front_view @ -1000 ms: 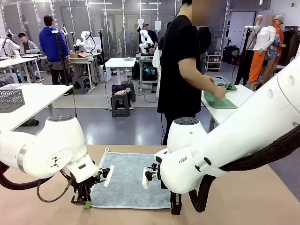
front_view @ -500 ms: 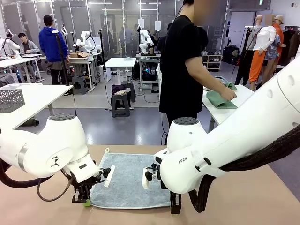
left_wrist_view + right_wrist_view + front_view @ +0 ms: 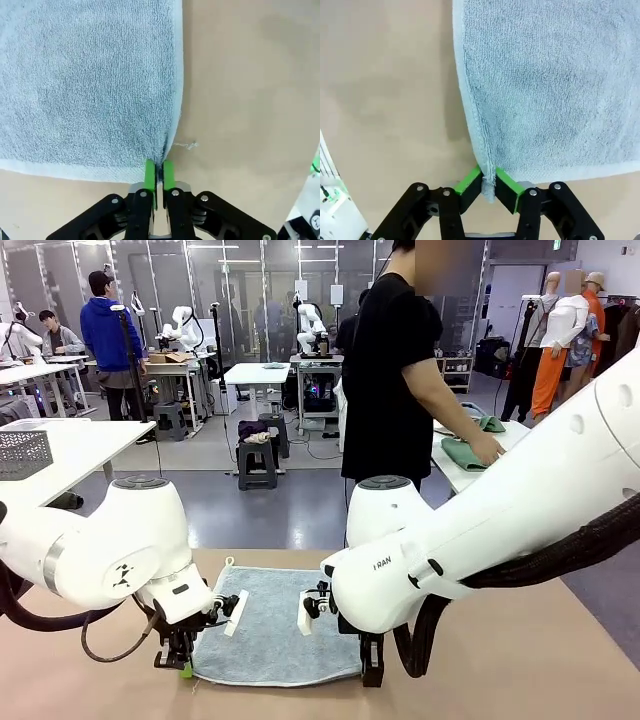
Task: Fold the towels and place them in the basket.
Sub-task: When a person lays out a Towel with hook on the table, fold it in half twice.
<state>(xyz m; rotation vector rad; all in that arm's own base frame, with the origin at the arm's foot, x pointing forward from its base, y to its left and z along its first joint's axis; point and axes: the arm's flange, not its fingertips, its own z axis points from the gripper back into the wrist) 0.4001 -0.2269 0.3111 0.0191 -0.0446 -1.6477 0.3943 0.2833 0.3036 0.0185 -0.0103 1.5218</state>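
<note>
Left claw (image 3: 159,169), right claw (image 3: 488,179) clenched on near corners of towel (image 3: 275,625); long axis unclear.

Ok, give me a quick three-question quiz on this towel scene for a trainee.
1. True or false: the left gripper is shut on a corner of the blue-grey towel.
2. What does the right gripper hold? A: the towel's other near corner. B: a basket. C: nothing.
3. Fill in: the person's hand rests on a ____ cloth.

Key: 1 true; 2 A; 3 green.
</note>
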